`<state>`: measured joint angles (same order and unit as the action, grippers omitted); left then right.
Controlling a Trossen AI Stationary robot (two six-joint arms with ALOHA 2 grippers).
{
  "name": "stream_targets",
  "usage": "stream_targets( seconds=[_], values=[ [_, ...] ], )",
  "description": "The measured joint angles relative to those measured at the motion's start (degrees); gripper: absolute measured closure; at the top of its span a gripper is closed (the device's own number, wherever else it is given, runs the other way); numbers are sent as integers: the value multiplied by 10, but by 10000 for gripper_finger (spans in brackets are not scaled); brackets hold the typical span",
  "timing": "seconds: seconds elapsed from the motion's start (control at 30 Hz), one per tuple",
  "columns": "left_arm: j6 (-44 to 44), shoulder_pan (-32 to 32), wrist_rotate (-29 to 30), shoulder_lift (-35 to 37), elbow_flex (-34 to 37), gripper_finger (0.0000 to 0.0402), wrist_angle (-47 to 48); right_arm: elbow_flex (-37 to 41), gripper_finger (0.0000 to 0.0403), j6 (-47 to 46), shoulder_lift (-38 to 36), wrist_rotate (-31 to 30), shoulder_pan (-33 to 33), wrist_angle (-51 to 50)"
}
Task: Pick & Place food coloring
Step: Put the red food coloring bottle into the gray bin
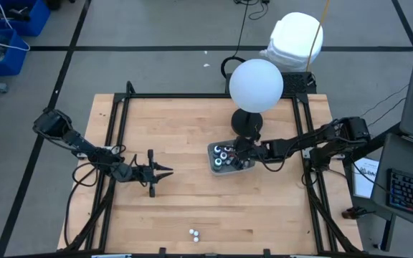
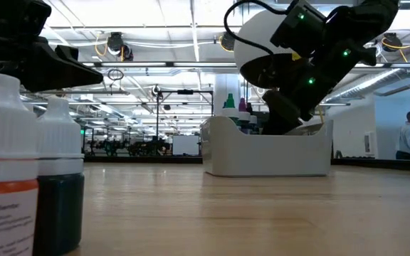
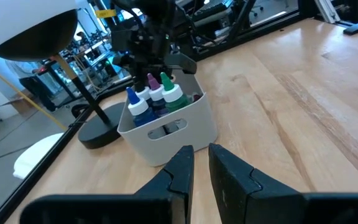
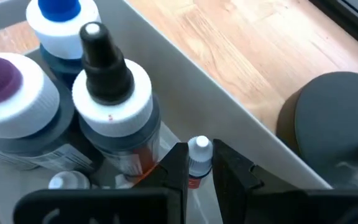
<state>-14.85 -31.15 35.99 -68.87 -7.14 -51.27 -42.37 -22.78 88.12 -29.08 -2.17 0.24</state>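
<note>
The food coloring bottles (image 4: 107, 93) stand upright, packed together in a pale tray (image 1: 217, 166), with blue, purple, green and black tips in the left wrist view (image 3: 157, 93). My right gripper (image 1: 240, 152) reaches down into the tray and is still part open at a small white-capped bottle (image 4: 199, 149). Two more bottles (image 1: 193, 233) stand near the table's near edge and loom in the low view (image 2: 6, 156). My left gripper (image 1: 165, 172) hovers left of the tray, its fingers a narrow gap apart and holding nothing. My right gripper has not yet closed on the small bottle just below its white cap (image 4: 199, 167), one finger (image 4: 176, 165) on each side. It comes from above, slanting from the table's right. The bottle stands upright inside the tray beside its wall; the fingers hide its lower part.
A lamp with a white globe (image 1: 257, 84) and a black round base (image 1: 247, 122) stands just beyond the tray. A black frame (image 1: 120, 129) rims the table. Bare wood lies between the tray and the two loose bottles. A person (image 2: 408, 135) stands far off in the room.
</note>
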Motion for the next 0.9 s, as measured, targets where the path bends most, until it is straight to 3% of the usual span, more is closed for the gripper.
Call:
stream_targets(
  seconds=[0.4,0.9],
  values=[
    [1,0,0,0,0,344,0,3,360,-51,0,-27,-15,-16],
    [-38,0,-1,0,0,344,-33,11,360,-44,0,-27,-19,-16]
  ],
)
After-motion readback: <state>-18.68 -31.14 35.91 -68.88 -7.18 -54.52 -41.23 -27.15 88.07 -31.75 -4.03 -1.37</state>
